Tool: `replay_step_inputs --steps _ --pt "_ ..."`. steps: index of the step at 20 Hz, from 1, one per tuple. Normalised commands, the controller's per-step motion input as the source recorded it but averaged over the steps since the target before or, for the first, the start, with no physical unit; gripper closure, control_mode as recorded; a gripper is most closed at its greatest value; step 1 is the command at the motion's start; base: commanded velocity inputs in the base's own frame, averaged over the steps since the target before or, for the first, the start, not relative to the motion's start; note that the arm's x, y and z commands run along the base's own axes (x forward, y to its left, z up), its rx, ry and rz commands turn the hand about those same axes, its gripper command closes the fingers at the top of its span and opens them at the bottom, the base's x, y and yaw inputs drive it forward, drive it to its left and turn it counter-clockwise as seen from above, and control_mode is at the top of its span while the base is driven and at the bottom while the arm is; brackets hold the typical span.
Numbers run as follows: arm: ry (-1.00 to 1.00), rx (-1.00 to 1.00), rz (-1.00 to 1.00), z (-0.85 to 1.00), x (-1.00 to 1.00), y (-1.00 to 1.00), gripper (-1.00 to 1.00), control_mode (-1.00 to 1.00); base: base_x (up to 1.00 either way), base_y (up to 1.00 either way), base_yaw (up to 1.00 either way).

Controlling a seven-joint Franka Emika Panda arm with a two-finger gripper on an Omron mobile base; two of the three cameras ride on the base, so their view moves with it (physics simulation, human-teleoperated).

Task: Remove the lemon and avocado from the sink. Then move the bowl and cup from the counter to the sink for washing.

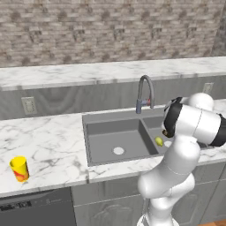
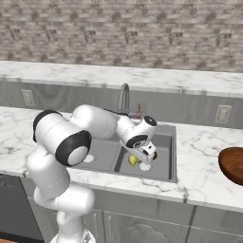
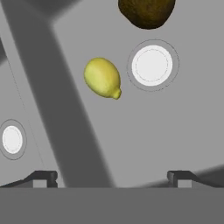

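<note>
The yellow-green lemon (image 3: 103,78) lies on the floor of the right basin of the grey sink (image 3: 175,127), beside a white drain (image 3: 152,64). The dark avocado (image 3: 146,12) lies just beyond that drain. My gripper (image 3: 111,179) hangs open above this basin, short of the lemon, with nothing between its fingers. From the base, the lemon (image 2: 133,160) and avocado (image 2: 154,155) sit under my hand (image 2: 144,158) in the sink (image 2: 169,142). The lemon (image 1: 159,141) also peeks out beside my arm. The yellow cup (image 1: 19,168) stands on the left counter. The reddish-brown bowl (image 2: 232,163) sits on the right counter.
A curved metal faucet (image 1: 145,90) rises behind the divider between the basins, close to my forearm. The left basin (image 1: 115,141) holds nothing but its drain. A dishwasher front (image 1: 35,207) lies below the cup. Wall outlets (image 2: 221,114) sit on the backsplash.
</note>
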Motion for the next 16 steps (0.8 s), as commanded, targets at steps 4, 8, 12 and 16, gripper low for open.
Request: replay_step_inputs --steps 4,8,12,16 --pt "0.00 0.00 0.00 -0.13 0.10 0.00 -1.00 -1.00 0.00 0.00 0.00" --pt "0.00 0.00 0.00 -0.12 0.12 0.00 -1.00 -1.00 0.00 0.00 0.00" --pt "0.00 0.01 0.00 -0.11 0.11 0.00 -1.00 -1.00 0.00 0.00 0.00" --pt "0.00 0.01 0.00 -0.11 0.10 0.00 -1.00 -1.00 0.00 0.00 0.00"
